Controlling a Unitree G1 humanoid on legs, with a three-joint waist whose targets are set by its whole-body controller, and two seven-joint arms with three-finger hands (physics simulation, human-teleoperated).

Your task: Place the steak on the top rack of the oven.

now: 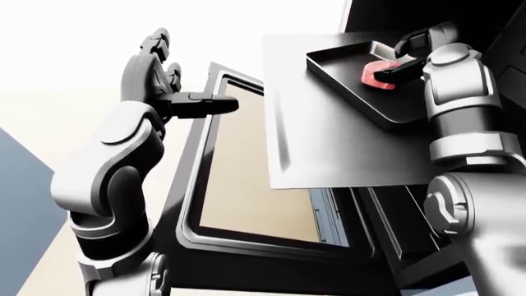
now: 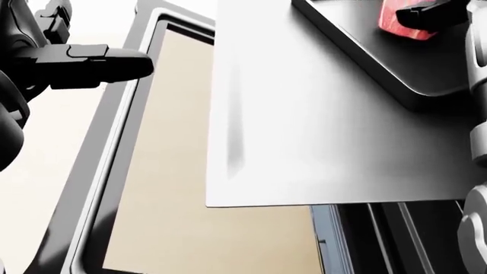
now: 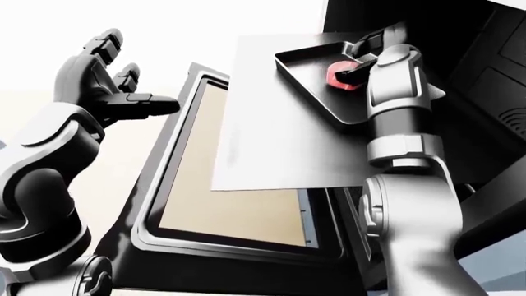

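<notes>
Your right hand (image 1: 400,58) is over the tray (image 1: 345,65), fingers pinched round the steak (image 1: 377,71), w/ the red meat showing just below and left of the fingertips in the left-eye view. Steak sits low in the tray, near its far wall; can't tell if it's touching the tray floor or held just above it. Tray rests on the pale flat sheet (image 2: 304,125), which spreads out below and left of that hand; the forearm comes up from the bottom right across the sheet's right edge. Your left hand (image 3: 111,92) is well apart, off to the left, fingers spread, one dark finger (image 2: 99,63) pointing right toward the oven door (image 1: 246,166), not touching anything. Door hangs open below the sheet, its tan glass panel between the two hands, dark oven body (image 3: 485,74) to the right of the right arm.
</notes>
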